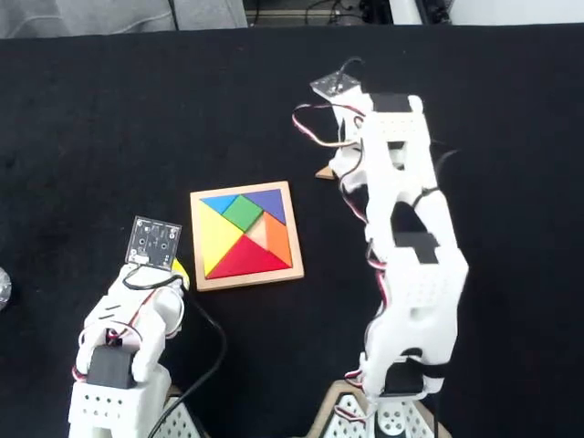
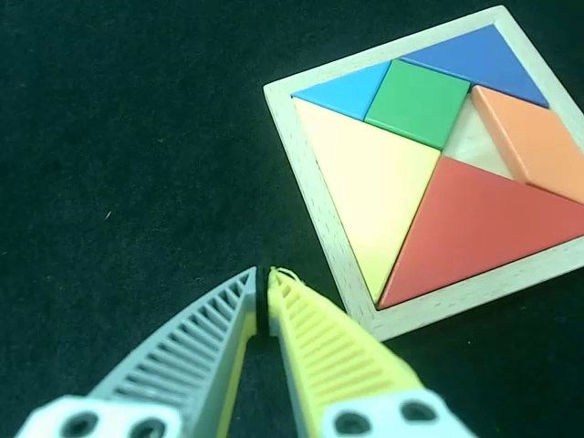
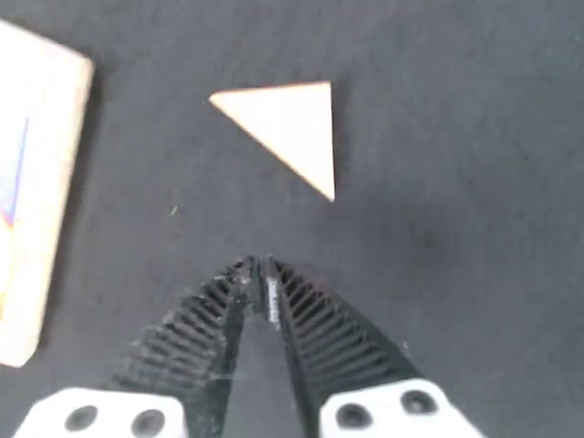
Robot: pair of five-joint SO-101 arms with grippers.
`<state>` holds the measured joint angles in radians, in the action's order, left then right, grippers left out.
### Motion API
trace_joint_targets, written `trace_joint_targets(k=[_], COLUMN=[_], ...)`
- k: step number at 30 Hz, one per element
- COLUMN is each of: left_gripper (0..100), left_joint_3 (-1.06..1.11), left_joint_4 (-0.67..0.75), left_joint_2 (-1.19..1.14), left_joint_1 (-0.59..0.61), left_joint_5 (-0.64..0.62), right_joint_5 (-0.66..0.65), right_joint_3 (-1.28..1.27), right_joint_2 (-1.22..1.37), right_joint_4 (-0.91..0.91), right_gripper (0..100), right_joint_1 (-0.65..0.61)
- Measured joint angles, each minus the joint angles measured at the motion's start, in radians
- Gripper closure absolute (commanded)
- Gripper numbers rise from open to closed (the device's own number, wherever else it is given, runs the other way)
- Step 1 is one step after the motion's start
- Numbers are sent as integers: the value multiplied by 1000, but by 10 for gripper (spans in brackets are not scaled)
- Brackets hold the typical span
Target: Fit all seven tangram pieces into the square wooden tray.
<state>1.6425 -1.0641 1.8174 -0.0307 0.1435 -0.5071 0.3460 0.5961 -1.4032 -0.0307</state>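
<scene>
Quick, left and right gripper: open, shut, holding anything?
Left gripper: shut, empty.
Right gripper: shut, empty, short of the pale triangle piece.

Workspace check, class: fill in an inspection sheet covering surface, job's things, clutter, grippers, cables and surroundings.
Surface: black cloth, flat.
Job's things: wooden tray holds six coloured pieces around a triangular gap; pale triangle lies on the cloth outside it.
Clutter: small round object at the cloth's edge.
Grippers: left gripper shut, empty, beside the tray; right gripper shut, empty, near the pale triangle.
Cables: black cable by the left arm; coloured wires on the right arm.
Surroundings: grey fabric beyond the cloth.
</scene>
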Motion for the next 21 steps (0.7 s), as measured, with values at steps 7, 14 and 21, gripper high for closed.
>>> trace_joint_targets(k=[7,14,21], left_gripper=[967,967,967], left_joint_3=[0,0,0], left_joint_4=[0,0,0], left_joint_2=[0,0,0], left_joint_1=[0,0,0], left_joint_5=[0,0,0], right_joint_5=[5,115,160], right_joint_3=[176,407,468], right_joint_2=[175,189,325], right_joint_4=[18,-57,150], right_gripper=[988,988,988], right_joint_1=[3,3,3])
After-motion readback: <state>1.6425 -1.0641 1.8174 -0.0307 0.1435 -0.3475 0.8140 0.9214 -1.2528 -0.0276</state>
